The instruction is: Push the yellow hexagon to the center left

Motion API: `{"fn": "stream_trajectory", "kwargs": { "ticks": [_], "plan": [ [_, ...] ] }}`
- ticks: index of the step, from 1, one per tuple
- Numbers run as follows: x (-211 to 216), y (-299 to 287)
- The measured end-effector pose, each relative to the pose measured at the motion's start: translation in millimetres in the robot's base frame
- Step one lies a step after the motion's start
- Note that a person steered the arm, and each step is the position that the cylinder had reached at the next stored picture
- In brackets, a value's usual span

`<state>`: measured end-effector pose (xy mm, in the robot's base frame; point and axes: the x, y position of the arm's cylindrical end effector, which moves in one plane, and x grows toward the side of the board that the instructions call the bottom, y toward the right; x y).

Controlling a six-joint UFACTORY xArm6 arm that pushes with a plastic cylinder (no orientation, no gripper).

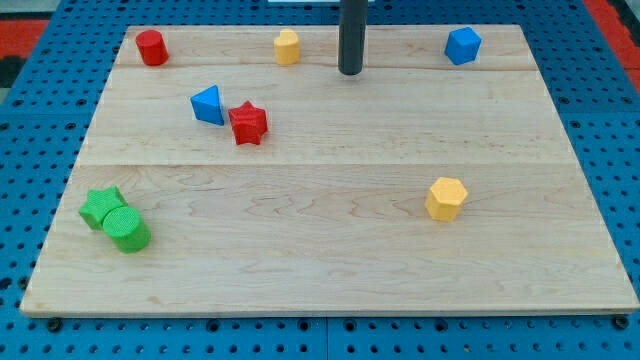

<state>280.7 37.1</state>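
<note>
The yellow hexagon (pixel 446 198) lies on the wooden board (pixel 330 250) at the view's right, a little below the middle. My tip (pixel 350 72) stands near the view's top centre, far above and to the left of the hexagon, touching no block. A second yellow block (pixel 287 47), rounded in shape, sits just left of my tip at the top edge.
A red cylinder (pixel 151 47) is at the top left and a blue block (pixel 463 45) at the top right. A blue triangle (pixel 208 105) is close to a red star (pixel 248 123) left of centre. A green star (pixel 101 207) and green cylinder (pixel 127 229) sit at the lower left.
</note>
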Motion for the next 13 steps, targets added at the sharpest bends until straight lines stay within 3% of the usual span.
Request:
{"fn": "stream_trajectory", "kwargs": {
  "ticks": [3,4,5,6,7,8,10,11,12,13],
  "plan": [
    [5.2,0.9],
    [60.3,47.6],
    [129.8,136.0],
    [176.9,149.9],
    [201.6,126.8],
    [204.4,122.1],
    [253.1,122.2],
    [233.3,68.3],
    [186.7,-1.9],
    [182.9,36.5]
  ]
}}
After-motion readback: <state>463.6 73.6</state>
